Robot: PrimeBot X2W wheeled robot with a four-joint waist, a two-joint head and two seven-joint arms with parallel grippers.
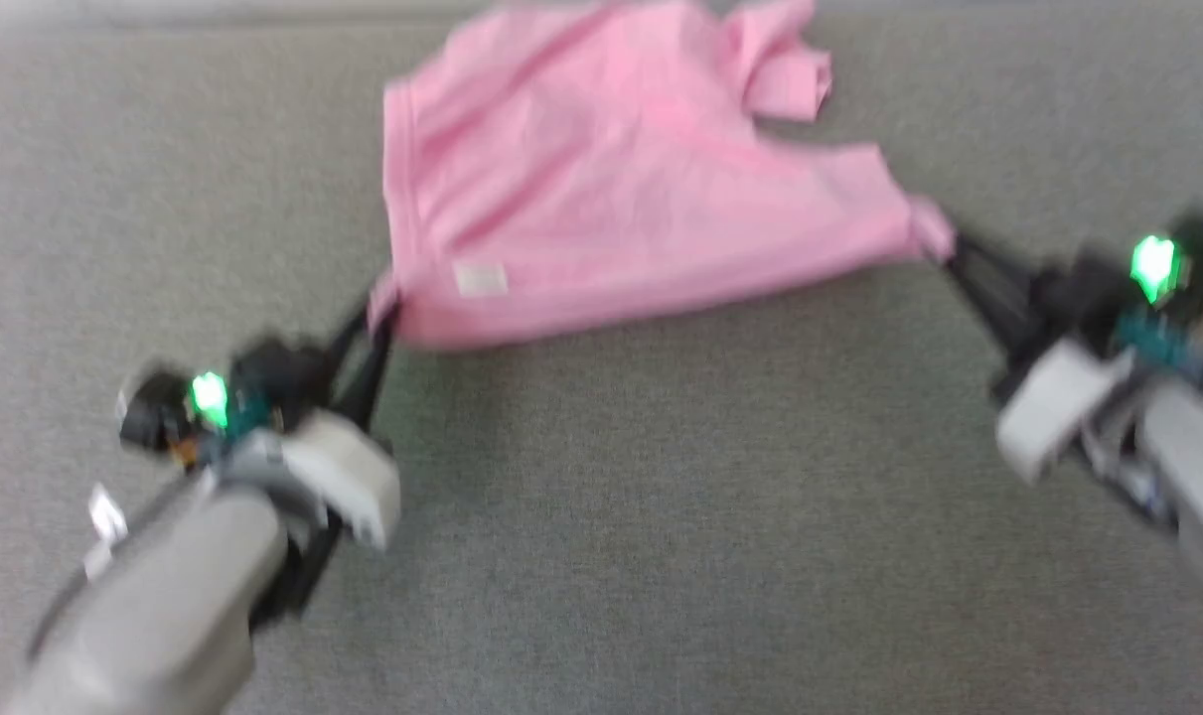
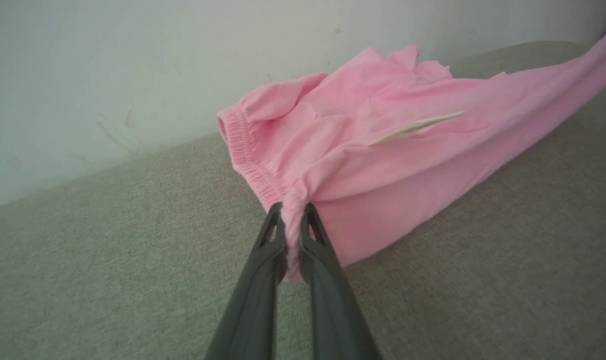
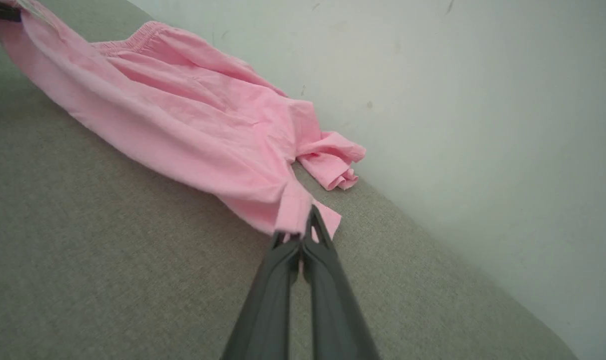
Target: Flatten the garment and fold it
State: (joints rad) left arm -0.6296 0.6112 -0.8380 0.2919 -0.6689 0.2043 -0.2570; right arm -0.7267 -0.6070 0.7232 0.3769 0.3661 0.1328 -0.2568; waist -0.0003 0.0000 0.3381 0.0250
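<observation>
Fingers [image 2: 262,260] of my left gripper [image 2: 292,217] pinch the garment's [image 1: 611,189] waistband corner [image 2: 288,197] at eight o'clock; my right gripper [image 3: 303,235] clamps a leg hem [image 3: 292,210] at four. It lies stretched on the grey tabletop [image 1: 661,516], far leg [image 1: 785,74] bunched at one. I would pull outward evenly, keeping cloth low.

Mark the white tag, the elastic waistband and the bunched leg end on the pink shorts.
white tag [image 1: 480,280]: head view, middle of the patch.
elastic waistband [image 2: 240,150]: left wrist view, gathered ribbing along the edge.
bunched leg end [image 3: 331,167]: right wrist view, on the folded hem.
</observation>
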